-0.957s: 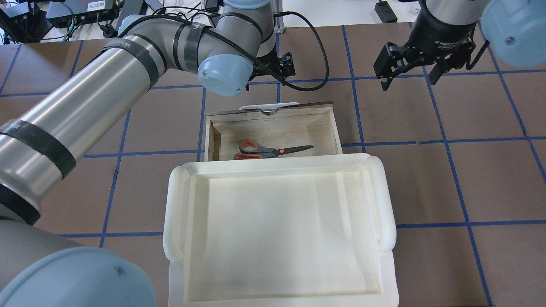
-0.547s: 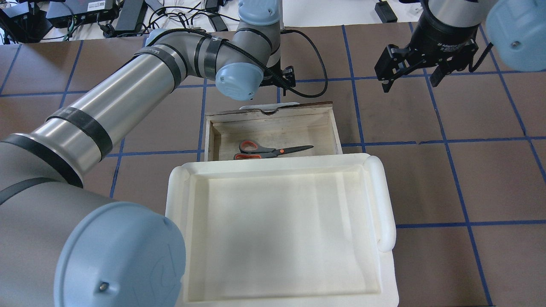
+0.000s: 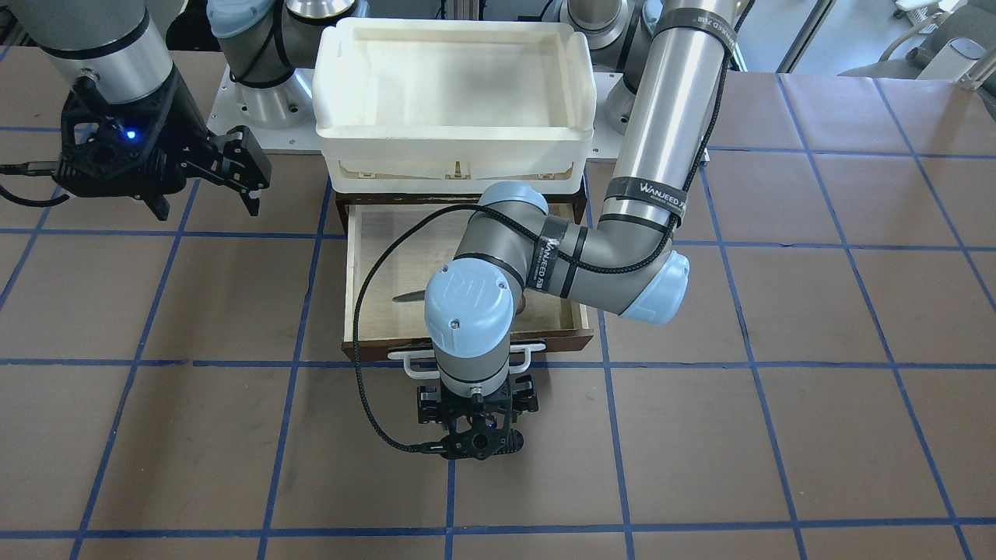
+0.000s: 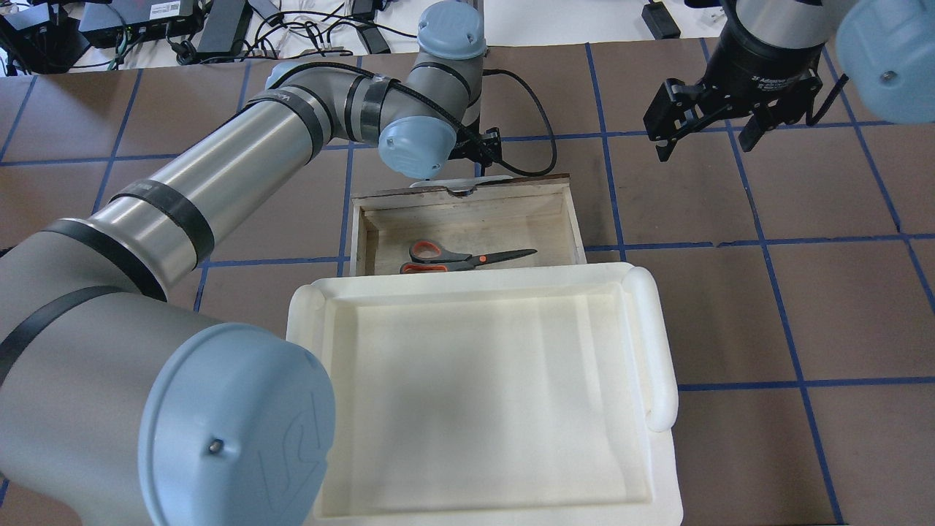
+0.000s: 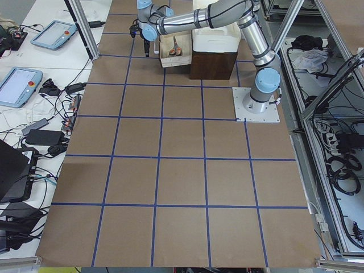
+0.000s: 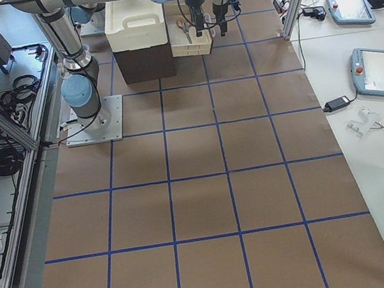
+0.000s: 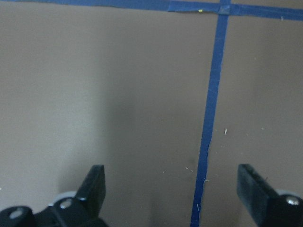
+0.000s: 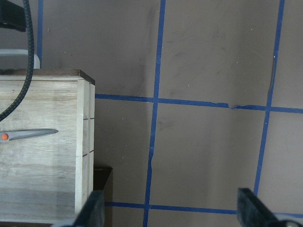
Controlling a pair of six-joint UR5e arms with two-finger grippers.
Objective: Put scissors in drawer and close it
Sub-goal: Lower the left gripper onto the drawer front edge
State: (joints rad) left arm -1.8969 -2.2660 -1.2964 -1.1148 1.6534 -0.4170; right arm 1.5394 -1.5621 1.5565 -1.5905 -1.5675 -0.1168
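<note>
The left arm (image 4: 219, 168) reaches in from the left side of the overhead view and bends at the wrist above the drawer's front. Its tool (image 7: 173, 182) points straight down at the brown paper surface (image 4: 803, 292), just beyond the drawer's white bar handle (image 3: 405, 358). Whether it touches the handle cannot be told. In the left wrist view its two fingers (image 7: 94, 182) stand wide apart with only bare surface and a strip of blue tape between them, so the tool is released and holds nothing. A black cable (image 4: 544, 124) loops out from this wrist over the surface.

In the middle, the drawer (image 4: 573, 226) is pulled out of the dark cabinet (image 5: 213, 65), its pale plywood floor showing. The scissors (image 4: 467, 258) lie flat inside it, near the middle. Their grey-and-orange loops are at the left and the dark blades point right. The orange loops lie clear of the white plastic tub (image 4: 657, 343) that stands on top of the cabinet.

To the right, well apart from the drawer, the right tool (image 4: 705, 135) hangs above the surface. Its fingers (image 8: 251, 208) are spread wide and it grips nothing.
</note>
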